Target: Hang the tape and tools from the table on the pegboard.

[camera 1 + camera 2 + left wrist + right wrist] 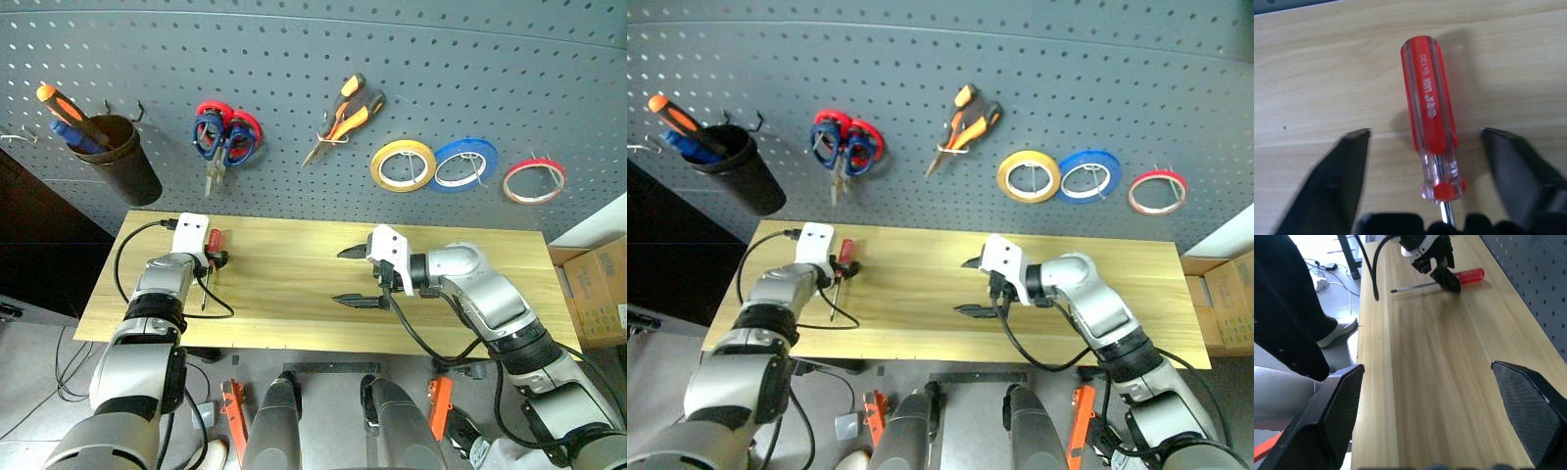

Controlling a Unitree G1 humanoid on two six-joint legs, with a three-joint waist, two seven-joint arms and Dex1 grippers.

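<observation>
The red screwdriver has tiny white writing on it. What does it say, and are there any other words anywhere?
"6x100": on the red screwdriver handle, lying on the table.
A few white marks before it on the same handle: too blurred to read.
Nothing readable on the pegboard or anything hanging there.

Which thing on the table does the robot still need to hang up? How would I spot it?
Look at the pale wooden table under the grey pegboard. Near its left end, between the fingers of the left claw, lies a slim screwdriver. Its clear red handle sets it apart from the orange-and-black one in the cup.
</observation>
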